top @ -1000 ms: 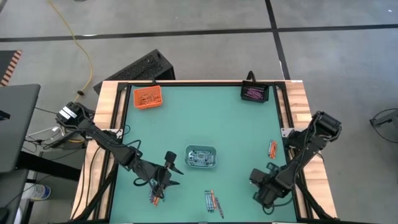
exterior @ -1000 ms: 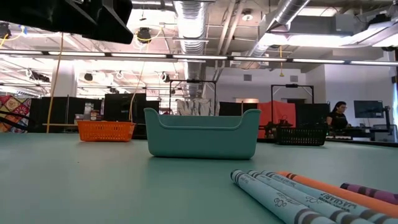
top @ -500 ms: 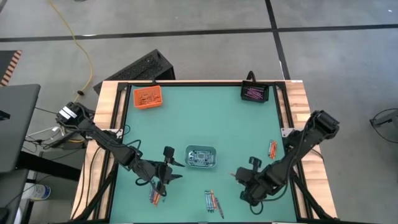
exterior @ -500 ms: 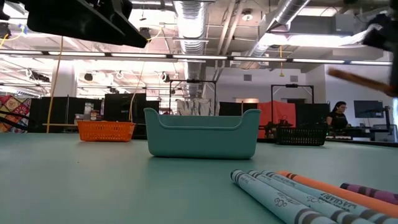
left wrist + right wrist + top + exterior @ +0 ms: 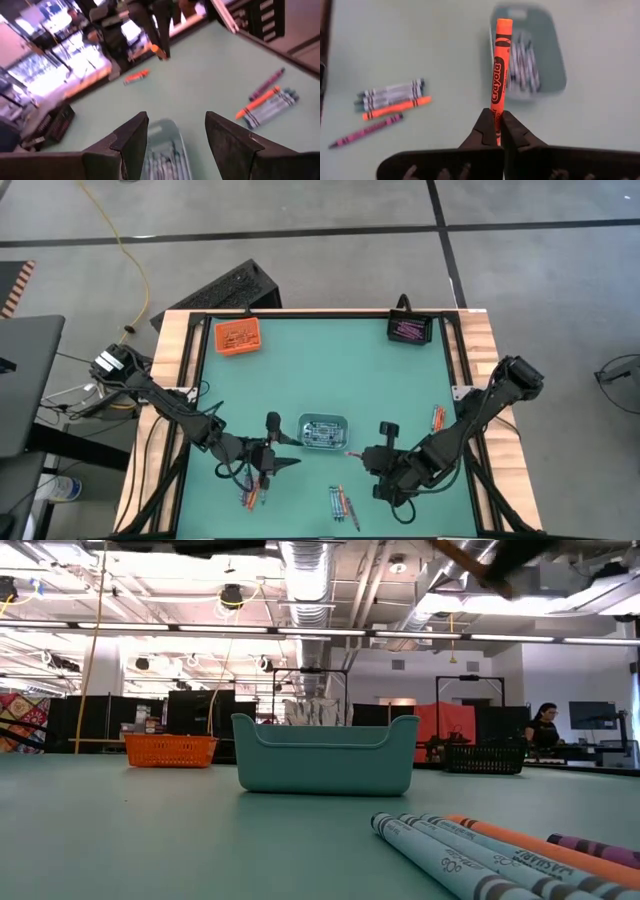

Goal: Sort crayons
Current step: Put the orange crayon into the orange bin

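Right now your right gripper (image 5: 496, 131) is clamped low on an orange crayon (image 5: 499, 65), near the grey tray (image 5: 323, 431) of blue crayons (image 5: 522, 61). Only the tail is pinched, so a quick swing could twist it loose. Your left gripper (image 5: 175, 136) hangs with fingers apart, empty, beside that tray. Farther off, the orange tray (image 5: 237, 336) looks like its home; a drop here mixes colours.
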Action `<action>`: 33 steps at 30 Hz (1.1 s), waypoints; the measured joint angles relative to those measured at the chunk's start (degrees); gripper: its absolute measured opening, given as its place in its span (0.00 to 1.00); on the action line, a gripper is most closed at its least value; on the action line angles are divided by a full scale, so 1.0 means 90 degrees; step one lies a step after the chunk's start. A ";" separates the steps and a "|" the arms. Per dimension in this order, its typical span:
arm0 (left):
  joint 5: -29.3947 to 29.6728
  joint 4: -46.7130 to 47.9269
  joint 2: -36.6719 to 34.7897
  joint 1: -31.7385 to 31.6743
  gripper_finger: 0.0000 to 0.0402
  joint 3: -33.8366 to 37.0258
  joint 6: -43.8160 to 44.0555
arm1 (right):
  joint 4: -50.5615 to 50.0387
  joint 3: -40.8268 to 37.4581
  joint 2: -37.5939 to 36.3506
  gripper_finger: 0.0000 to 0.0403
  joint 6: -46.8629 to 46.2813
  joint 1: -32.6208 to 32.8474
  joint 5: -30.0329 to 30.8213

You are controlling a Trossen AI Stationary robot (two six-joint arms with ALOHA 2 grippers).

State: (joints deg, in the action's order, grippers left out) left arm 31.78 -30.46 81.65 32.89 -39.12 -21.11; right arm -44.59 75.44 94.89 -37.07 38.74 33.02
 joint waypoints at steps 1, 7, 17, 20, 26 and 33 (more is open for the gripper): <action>-0.0042 -0.0133 0.0000 -0.0040 0.47 -0.0002 -0.0092 | 0.0127 0.0053 0.0000 0.00 0.0234 -0.0017 0.0092; -0.1206 -0.0944 0.0000 -0.0498 0.47 -0.0002 -0.0217 | 0.1335 0.0282 -0.0002 0.00 0.1826 -0.0151 0.0507; -0.2264 -0.2179 0.0000 -0.0965 0.47 -0.0002 -0.0172 | 0.3215 0.0309 -0.0002 0.00 0.4073 -0.0543 0.0553; -0.2495 -0.2502 0.0000 -0.0965 0.47 -0.0002 -0.0275 | 0.3589 0.0309 -0.0002 0.00 0.4509 -0.0617 0.0533; -0.2489 -0.2977 0.0000 -0.0965 0.44 -0.0002 -0.0464 | 0.4193 0.0309 -0.0002 0.00 0.5152 -0.0751 0.0349; -0.2532 -0.3280 0.0000 -0.1023 0.40 -0.0009 -0.0521 | 0.4536 0.0309 -0.0002 0.00 0.5435 -0.1045 0.0150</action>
State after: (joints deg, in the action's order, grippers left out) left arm 9.00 -59.99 81.65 23.68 -39.20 -25.79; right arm -3.76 78.22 94.87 11.84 29.33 34.37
